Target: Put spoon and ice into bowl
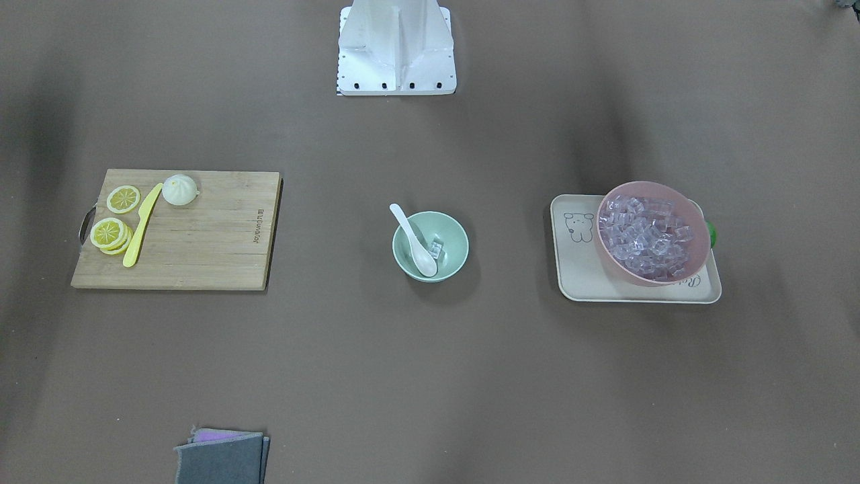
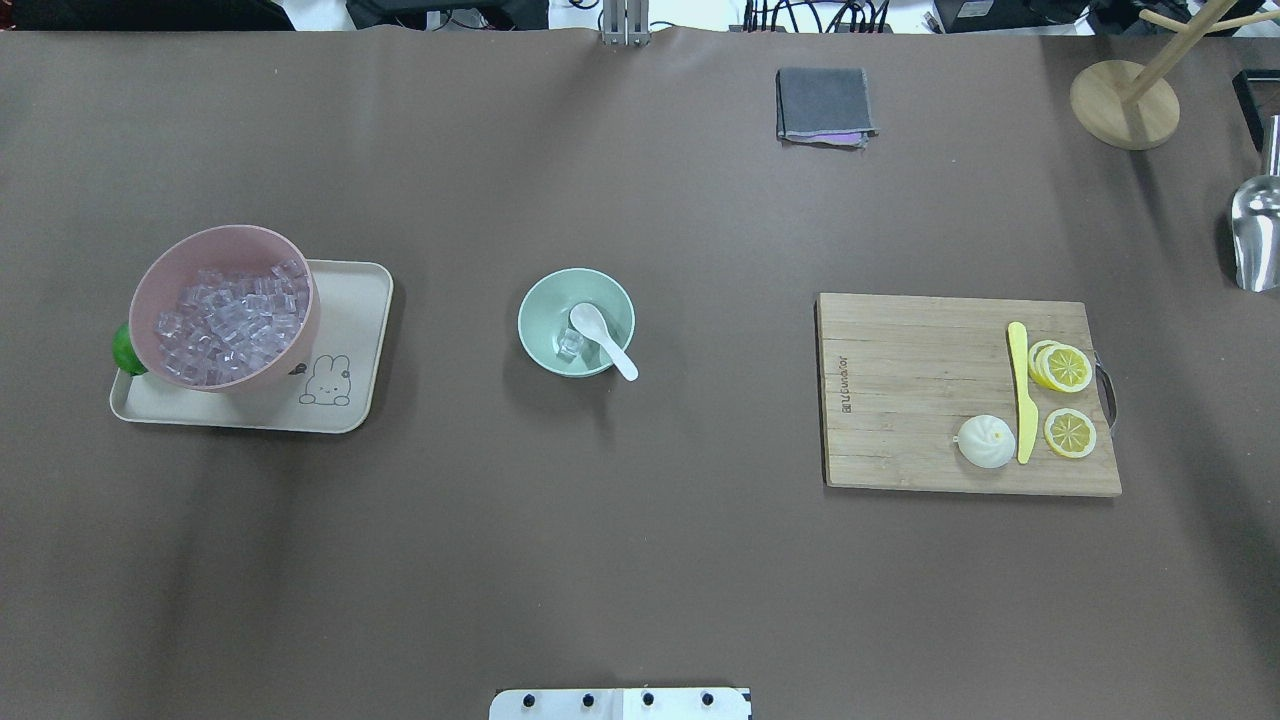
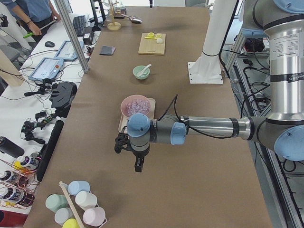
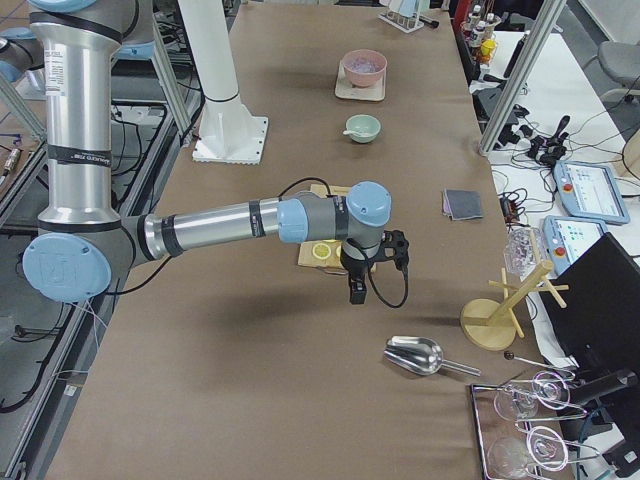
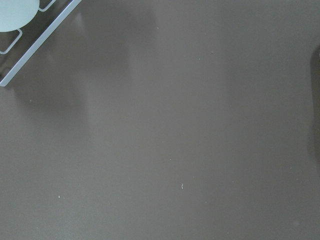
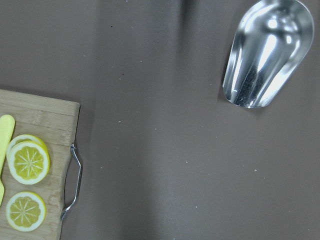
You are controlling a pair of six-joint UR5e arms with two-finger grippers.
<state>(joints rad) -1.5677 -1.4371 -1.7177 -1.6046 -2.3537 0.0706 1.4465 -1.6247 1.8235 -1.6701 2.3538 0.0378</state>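
Spoon (image 1: 411, 235) and ice (image 1: 437, 248) lie inside the bowl (image 1: 455, 243), well away from left gripper (image 3: 138, 166) and right gripper (image 4: 355, 291); the task looks done. Whether either is clenched, I cannot tell.

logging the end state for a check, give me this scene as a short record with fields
bowl: mint green, upright, mid-table
spoon: scoop inside the bowl, handle leaning out over the rim
ice: a little in the bowl beside the scoop; the rest heaped in the pink bowl
tray: beige, carries the pink bowl
cutting board: yellow knife, lemon slices, white bun
left arm: away from the bowl
right arm: away from the bowl
jaws: cannot tell whether open
task: looks done
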